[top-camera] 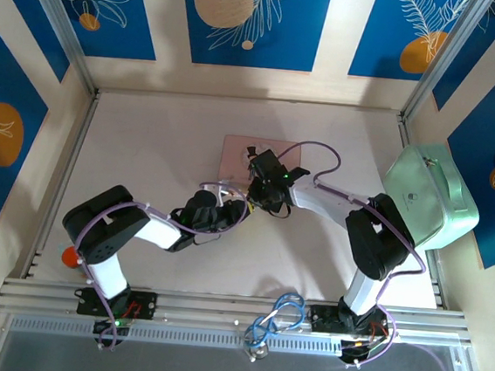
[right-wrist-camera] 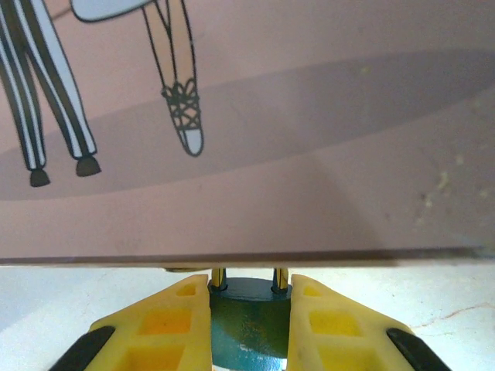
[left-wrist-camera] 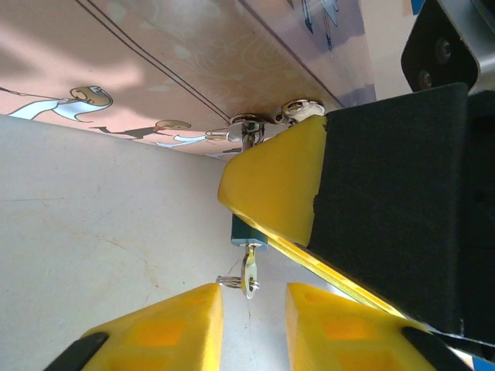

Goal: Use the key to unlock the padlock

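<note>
Step in hand: turning the key, with the lock already braced. Small teal-blue metal padlock (right-wrist-camera: 249, 332) hangs at the front edge of the flat pink illustrated tin box (right-wrist-camera: 309, 154). Its thin silvery shackle legs run up into the box's metal hasp (left-wrist-camera: 251, 124).

Right gripper (right-wrist-camera: 249, 284): jaws clenched on the padlock body, one yellow pad on each flank, just under the box's edge.

Small silvery key (left-wrist-camera: 249, 272) sits in the keyway on the padlock's end that faces away from the box. A thin wire ring (left-wrist-camera: 228, 282) dangles from its head, over the pale counter (left-wrist-camera: 93, 232).

Left gripper (left-wrist-camera: 254, 292): jaws released, standing apart with the key head at the mouth of the gap. Neither pad appears to touch it.

Shackle looks seated, so judged not yet unlocked. The joint itself is partly hidden behind the right gripper's finger.

Next move, as judged:
- Left gripper advances a little toward the box, so the key head lies between the pads.
- It closes on the flat of the head.
- It rolls the wrist about the key's axis while the right gripper holds the body against twisting.

Needs: alignment with the key axis, a firm pinch on a tiny, slippery head, and the ring kept out of the pinch. Risk: key pulled out or cocked in the keyway if the approach is off-line.
</note>
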You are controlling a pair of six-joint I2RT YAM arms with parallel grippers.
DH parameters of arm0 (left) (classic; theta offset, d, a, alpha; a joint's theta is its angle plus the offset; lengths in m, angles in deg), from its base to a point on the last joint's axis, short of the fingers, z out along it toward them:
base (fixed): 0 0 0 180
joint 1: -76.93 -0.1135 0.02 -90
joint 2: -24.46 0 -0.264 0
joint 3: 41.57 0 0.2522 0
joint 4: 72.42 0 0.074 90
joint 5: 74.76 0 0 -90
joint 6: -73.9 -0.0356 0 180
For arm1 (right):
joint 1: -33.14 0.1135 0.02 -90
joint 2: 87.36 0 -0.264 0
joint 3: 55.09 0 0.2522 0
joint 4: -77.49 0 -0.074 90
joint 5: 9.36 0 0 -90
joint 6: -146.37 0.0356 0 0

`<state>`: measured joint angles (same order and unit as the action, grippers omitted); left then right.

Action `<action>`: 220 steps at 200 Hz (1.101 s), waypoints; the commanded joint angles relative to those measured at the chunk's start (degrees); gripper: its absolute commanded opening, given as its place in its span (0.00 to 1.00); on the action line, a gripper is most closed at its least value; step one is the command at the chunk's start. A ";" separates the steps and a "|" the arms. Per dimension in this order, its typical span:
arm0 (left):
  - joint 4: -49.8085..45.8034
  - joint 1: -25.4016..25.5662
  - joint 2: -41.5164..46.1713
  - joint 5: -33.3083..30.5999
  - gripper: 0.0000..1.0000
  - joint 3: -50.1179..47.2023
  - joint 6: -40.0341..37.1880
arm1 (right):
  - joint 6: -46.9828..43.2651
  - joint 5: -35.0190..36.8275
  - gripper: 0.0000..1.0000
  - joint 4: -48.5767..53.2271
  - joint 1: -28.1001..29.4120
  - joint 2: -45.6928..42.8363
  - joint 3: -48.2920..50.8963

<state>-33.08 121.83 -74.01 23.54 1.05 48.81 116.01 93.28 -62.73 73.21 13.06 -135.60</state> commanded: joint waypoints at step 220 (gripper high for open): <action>-3.53 1.10 3.55 -0.66 0.29 0.19 -3.64 | 0.87 -2.29 0.00 4.08 0.79 -0.97 -0.64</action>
<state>-38.64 122.49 -71.59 23.60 1.80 45.57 115.99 94.07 -60.19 73.63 13.69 -137.37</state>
